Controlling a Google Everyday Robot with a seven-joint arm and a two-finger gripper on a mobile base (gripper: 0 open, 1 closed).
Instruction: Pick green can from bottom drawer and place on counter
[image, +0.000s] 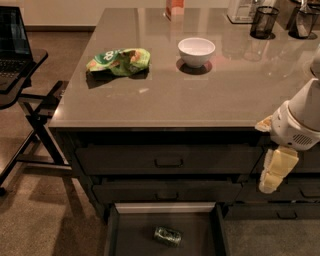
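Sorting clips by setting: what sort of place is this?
Likely an office kitchenette: a counter over dark drawers, a white bowl and chip bag on it, a laptop beside. The tool hangs below the counter's right edge.

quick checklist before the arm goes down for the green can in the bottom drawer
1. Bottom drawer pulled open: ok.
2. Green can in plain sight, lying on its side on the drawer floor: ok.
3. Gripper lined up over the can: not ok; it hangs well to the right, in front of the cabinet, above the drawer.
4. Upper drawers shut, not overhanging the can: ok.
5. Bare counter space for the place, in front of the chip bag and bowl: ok.
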